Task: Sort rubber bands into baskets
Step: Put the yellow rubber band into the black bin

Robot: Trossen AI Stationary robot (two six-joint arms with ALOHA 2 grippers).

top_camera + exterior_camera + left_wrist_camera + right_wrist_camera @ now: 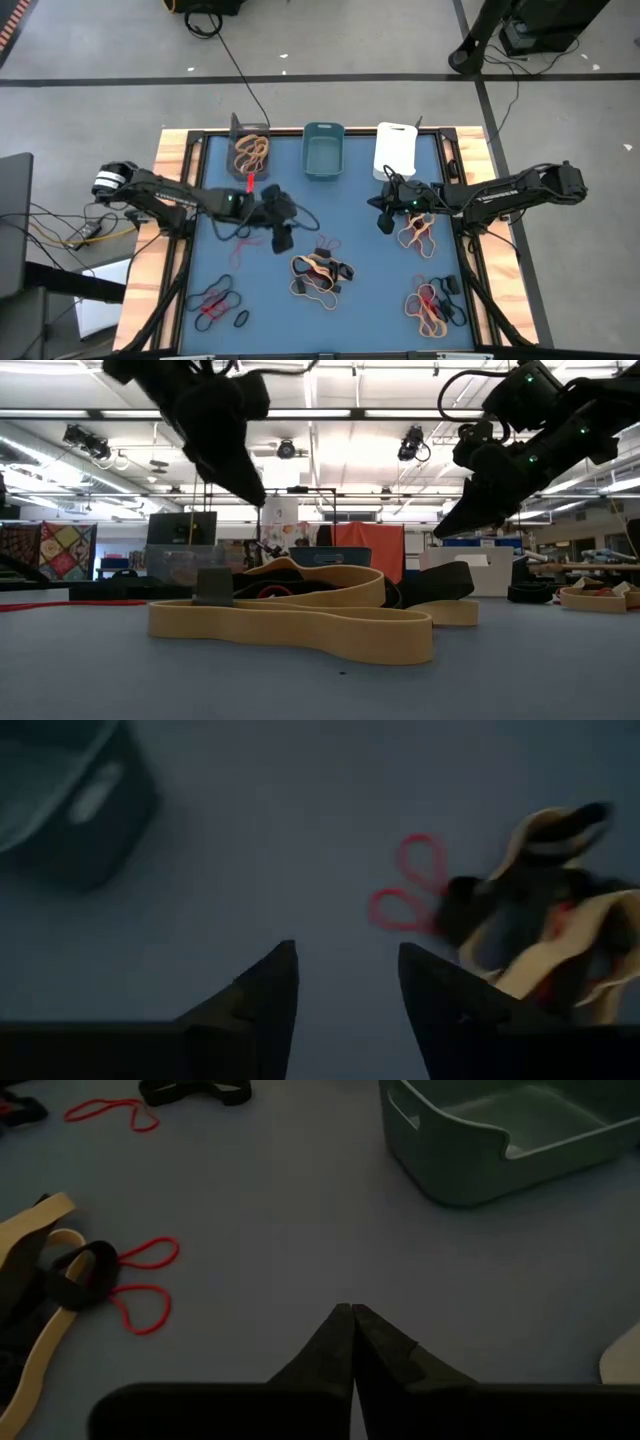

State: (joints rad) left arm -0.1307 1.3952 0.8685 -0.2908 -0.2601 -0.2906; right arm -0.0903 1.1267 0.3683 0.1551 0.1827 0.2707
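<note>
1. Left gripper (283, 238) hangs above the blue table (360, 300), just left of the middle pile of rubber bands (320, 272); its fingers (262, 1000) stand apart with nothing between them.
2. Right gripper (385, 222) hovers over the table near the white basket (395, 150), and the right wrist view shows its fingertips (338, 1338) pressed together, holding nothing.
3. Three baskets line the far edge: a dark grey basket (250, 150) on the left with tan bands inside, a teal basket (323, 150) in the middle, and the white one on the right.
4. Middle pile mixes wide tan and black bands, with thin red loops (405, 890) at its far edge (the low view sees the wide tan band (300, 625) up close).
5. More bands lie scattered: a red and black group (218, 303) at near left, a tan and red group (418, 234) just right of the right gripper, and a mixed heap (432, 305) at near right.
</note>
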